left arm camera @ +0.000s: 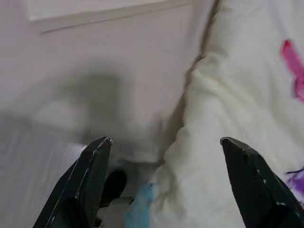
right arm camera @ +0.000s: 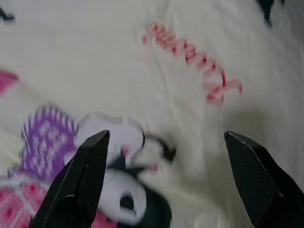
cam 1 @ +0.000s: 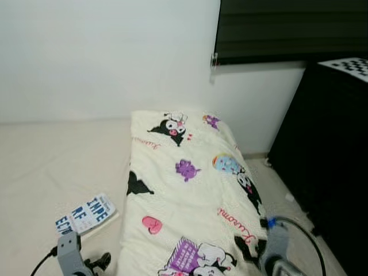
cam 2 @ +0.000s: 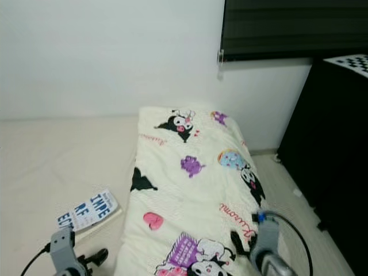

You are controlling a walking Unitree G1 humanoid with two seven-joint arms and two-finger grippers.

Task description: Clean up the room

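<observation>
With both the left gripper (left arm camera: 161,185) and right gripper (right arm camera: 164,180) spread wide over the near end of the quilt (cam 1: 190,190), a careless grab could bunch it onto the book (cam 1: 86,214) lying just to its left.

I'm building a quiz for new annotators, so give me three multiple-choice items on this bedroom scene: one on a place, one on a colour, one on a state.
1. Where does the booklet lie?
A. on the mattress to the robot's left of the blanket
B. on top of the blanket
C. on the black cabinet

2. What colour is the blanket's ground?
A. navy
B. cream
C. green

3. How do the right gripper's fingers stand?
A. shut on the blanket
B. shut on a cable
C. open above the blanket

Answers:
1 A: the booklet sits on the mattress beside the blanket.
2 B: cream cloth with cartoon prints.
3 C: the right gripper shows a wide gap, holding nothing, over the print.
</observation>
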